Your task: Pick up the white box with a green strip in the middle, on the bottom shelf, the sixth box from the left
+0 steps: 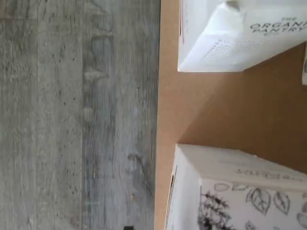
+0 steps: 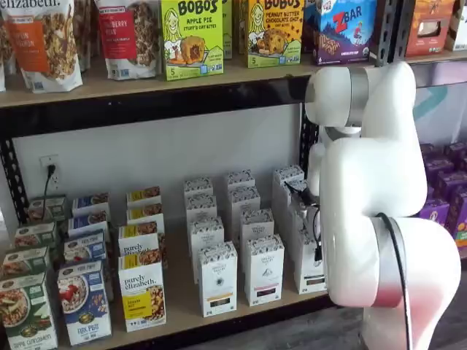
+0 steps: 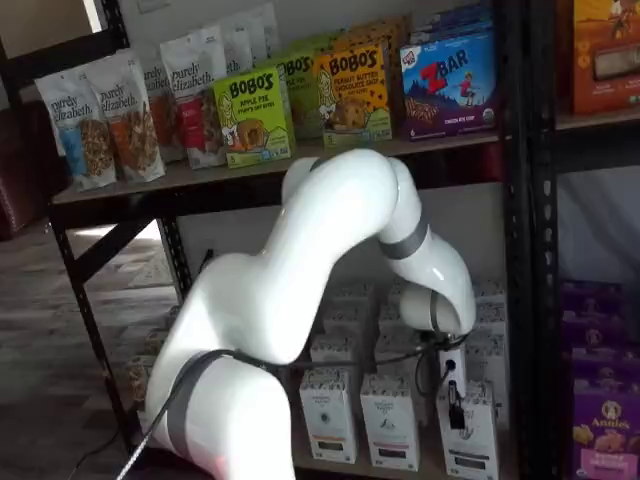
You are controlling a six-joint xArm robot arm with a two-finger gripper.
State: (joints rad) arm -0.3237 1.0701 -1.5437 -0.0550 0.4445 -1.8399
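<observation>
Wrist view shows, farthest from the camera, a grey plank floor [image 1: 76, 115], then the front edge of the bottom shelf [image 1: 168, 120], and on that tan board two white cartons with a bare gap between them: one printed with dark leaf drawings [image 1: 240, 191], the other lettered "Organic Pantry" [image 1: 240, 33]. Only a dark fingertip appears in it, at the bottom edge.

Nearest in both shelf views is the bulky white arm [image 2: 379, 211], which stands in front of the shelf's right end. Beyond it, the gripper [image 3: 452, 405] hangs at the front row of white cartons, a cable beside it; its dark fingers show only side-on against a carton, so whether they are parted or closed on anything cannot be told.

The white box [image 2: 310, 266] is most likely the carton at the right end of the front row on the bottom shelf, just beside the gripper and partly hidden by the arm; its green strip cannot be made out.

By my judgement it is a light, stiff cardboard carton, tall and narrow, so easy to tip, and its smooth faces may slip. The best hold would be across the two narrow side faces near the top, squeezing gently so the walls do not cave.

Farther back, an upper shelf [image 2: 146, 84] carries Bobo's boxes [image 2: 191, 36] and granola bags [image 2: 44, 40].
</observation>
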